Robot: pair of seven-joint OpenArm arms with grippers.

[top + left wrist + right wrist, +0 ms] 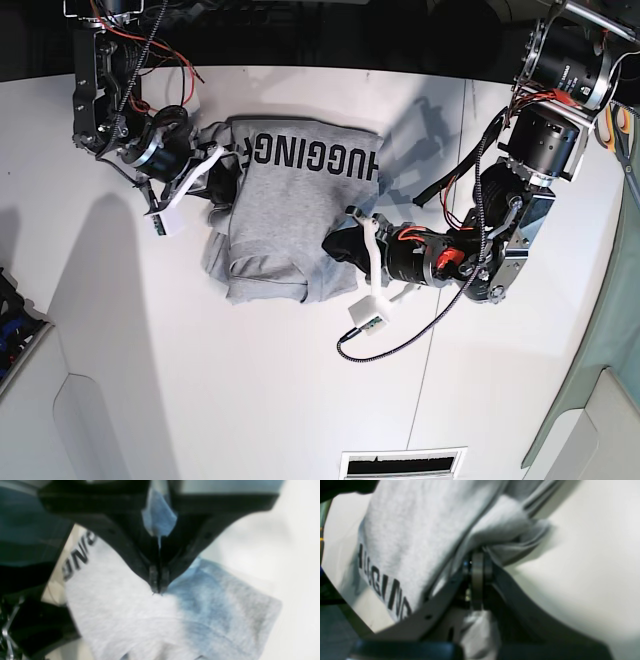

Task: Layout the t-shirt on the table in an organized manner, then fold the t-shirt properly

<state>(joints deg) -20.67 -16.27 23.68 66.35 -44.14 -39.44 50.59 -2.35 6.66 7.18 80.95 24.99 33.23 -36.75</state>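
Pinching the t-shirt (290,200) between both grippers above the table (250,400).

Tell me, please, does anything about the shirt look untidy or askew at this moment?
Yes. The t-shirt is not flat on the table: its lettering runs upside down in the base view, and cloth is bunched in uneven layers at its lower left edge. Both the left claw and the right claw are shut on its fabric.

blur: both wrist views | cut off: t-shirt (420,530) lettering
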